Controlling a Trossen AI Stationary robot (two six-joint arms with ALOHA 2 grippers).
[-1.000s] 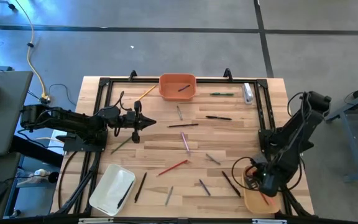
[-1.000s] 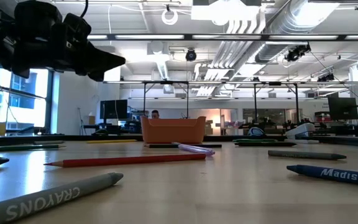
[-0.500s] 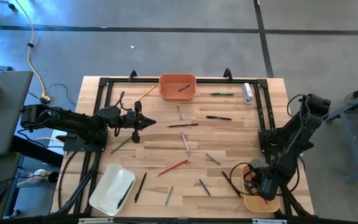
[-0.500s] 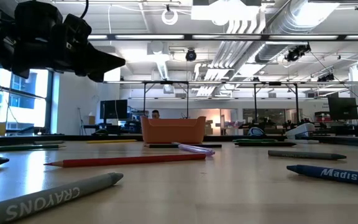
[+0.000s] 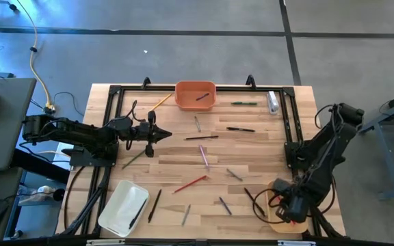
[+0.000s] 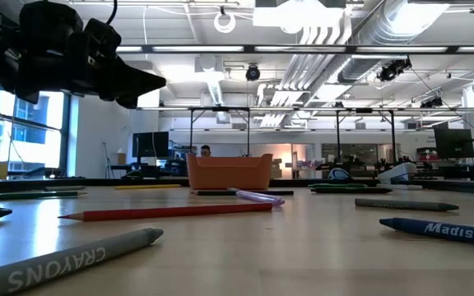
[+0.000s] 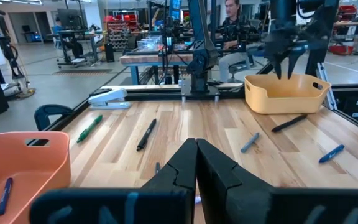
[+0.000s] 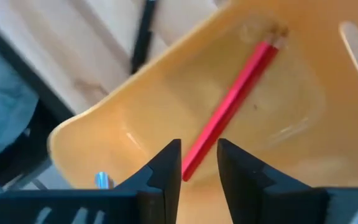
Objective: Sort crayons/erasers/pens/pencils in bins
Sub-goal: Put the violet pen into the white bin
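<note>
Right gripper (image 8: 199, 163) hangs over the tan-yellow bin (image 8: 135, 124) down at the table's 5 o'clock corner, fingers parted with a red pencil (image 8: 232, 109) lying loose inside it, while the left gripper (image 5: 163, 134) sits clenched empty around 9 o'clock.

place: robotics lab | evidence: exposed ceiling ducts (image 6: 336, 33), workbenches (image 7: 166, 59)

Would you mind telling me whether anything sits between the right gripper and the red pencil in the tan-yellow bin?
Nothing visible does: the right gripper hangs open directly over the red pencil, which lies in the tan-yellow bin.
</note>
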